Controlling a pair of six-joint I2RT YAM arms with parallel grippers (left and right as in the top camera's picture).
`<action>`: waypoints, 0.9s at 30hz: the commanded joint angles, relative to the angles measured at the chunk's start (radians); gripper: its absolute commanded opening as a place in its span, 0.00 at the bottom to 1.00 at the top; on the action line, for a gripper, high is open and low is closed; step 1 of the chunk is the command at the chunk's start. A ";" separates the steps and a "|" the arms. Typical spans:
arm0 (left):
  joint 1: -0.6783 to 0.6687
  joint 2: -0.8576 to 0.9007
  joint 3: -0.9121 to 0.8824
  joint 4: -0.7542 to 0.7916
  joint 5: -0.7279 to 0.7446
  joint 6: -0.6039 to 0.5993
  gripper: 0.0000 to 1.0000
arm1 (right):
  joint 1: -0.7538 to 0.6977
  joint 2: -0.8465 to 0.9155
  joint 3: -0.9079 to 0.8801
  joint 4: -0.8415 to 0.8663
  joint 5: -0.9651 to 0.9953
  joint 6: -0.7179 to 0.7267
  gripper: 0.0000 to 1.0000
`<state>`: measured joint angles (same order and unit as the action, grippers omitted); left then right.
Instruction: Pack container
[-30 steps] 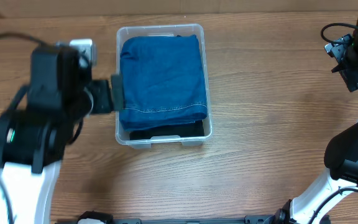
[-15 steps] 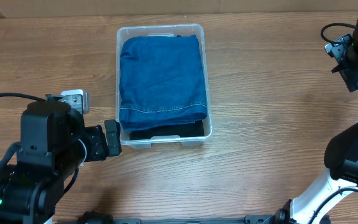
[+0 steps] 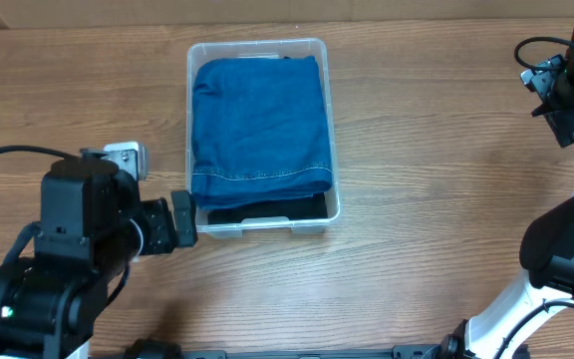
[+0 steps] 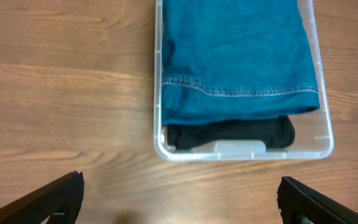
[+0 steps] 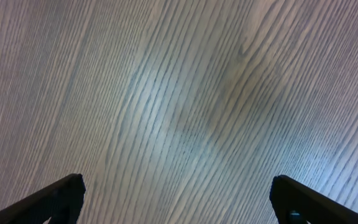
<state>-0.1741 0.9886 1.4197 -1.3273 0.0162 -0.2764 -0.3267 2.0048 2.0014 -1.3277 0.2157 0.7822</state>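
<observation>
The clear container (image 3: 257, 44) stands on the wooden table at centre-left. A folded blue denim garment (image 3: 259, 125) fills most of it and lies over a black garment (image 3: 267, 209) at the near end. My left gripper (image 3: 182, 219) is open and empty, just off the container's near left corner. In the left wrist view the container (image 4: 247, 154), the denim (image 4: 238, 56), the black garment (image 4: 229, 132) and the container's clear handle tab lie ahead of the open fingers (image 4: 180, 183). My right gripper (image 3: 558, 100) is at the far right, open and empty over bare wood (image 5: 177, 182).
The left arm's body (image 3: 68, 249) covers the near left of the table. The right arm's base (image 3: 404, 350) stands at the near right, with cables by its wrist. Bare wood lies between the container and the right arm.
My left arm has drawn back from the container's left wall toward the near left of the table, then edged slightly back toward the container. The right arm has not moved.
</observation>
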 commanded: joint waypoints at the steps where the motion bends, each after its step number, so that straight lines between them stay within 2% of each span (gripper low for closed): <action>1: 0.010 -0.060 -0.117 0.114 0.032 0.119 1.00 | -0.001 0.000 0.001 0.003 0.008 0.003 1.00; 3: 0.033 -0.127 -0.226 0.218 0.068 0.172 1.00 | -0.001 0.000 0.001 0.003 0.008 0.003 1.00; 11: 0.121 -0.470 -0.666 0.579 0.108 0.177 1.00 | -0.001 0.000 0.001 0.003 0.008 0.003 1.00; 21: 0.142 -0.855 -1.131 1.034 0.111 0.212 1.00 | -0.001 0.000 0.001 0.003 0.008 0.003 1.00; 27: 0.142 -0.973 -1.289 1.173 0.109 0.220 1.00 | -0.001 0.000 0.001 0.003 0.008 0.003 1.00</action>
<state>-0.0372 0.0719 0.1917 -0.1925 0.1204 -0.0910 -0.3267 2.0048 2.0014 -1.3273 0.2165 0.7822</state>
